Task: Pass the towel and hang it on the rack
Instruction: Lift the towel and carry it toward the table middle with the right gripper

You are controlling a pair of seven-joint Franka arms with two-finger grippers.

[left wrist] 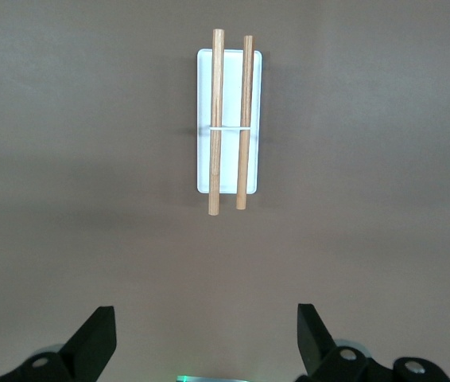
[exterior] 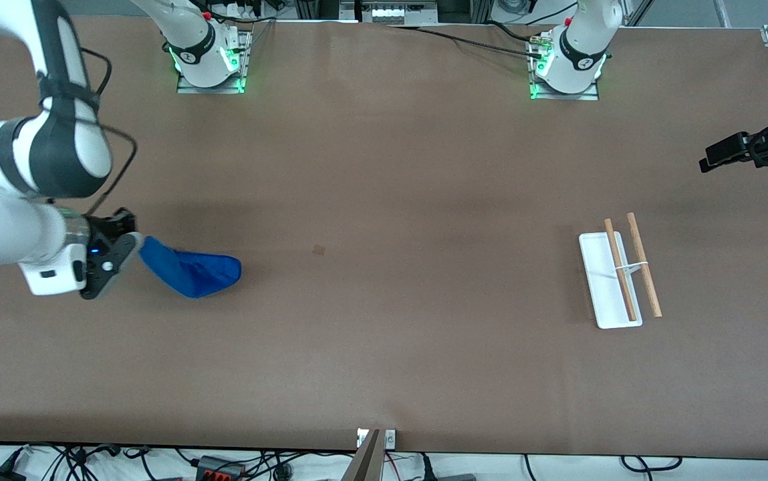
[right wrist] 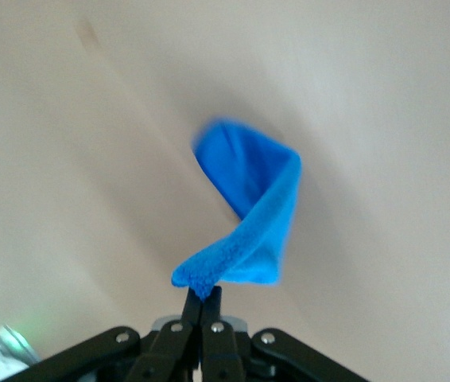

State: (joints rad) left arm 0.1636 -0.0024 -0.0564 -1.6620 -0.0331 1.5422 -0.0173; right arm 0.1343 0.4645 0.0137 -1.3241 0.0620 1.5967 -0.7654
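The royal-blue towel hangs from my right gripper over the right arm's end of the table, one corner pinched and the rest trailing down toward the tabletop. In the right wrist view the fingers are shut on the towel at its corner. The rack, a white tray base with two wooden rods, stands at the left arm's end of the table. My left gripper is open and empty, up in the air near the table's end past the rack. The left wrist view shows the rack well ahead of the open fingers.
A small dark mark lies on the brown tabletop between the towel and the rack. Both arm bases stand along the table's edge farthest from the front camera.
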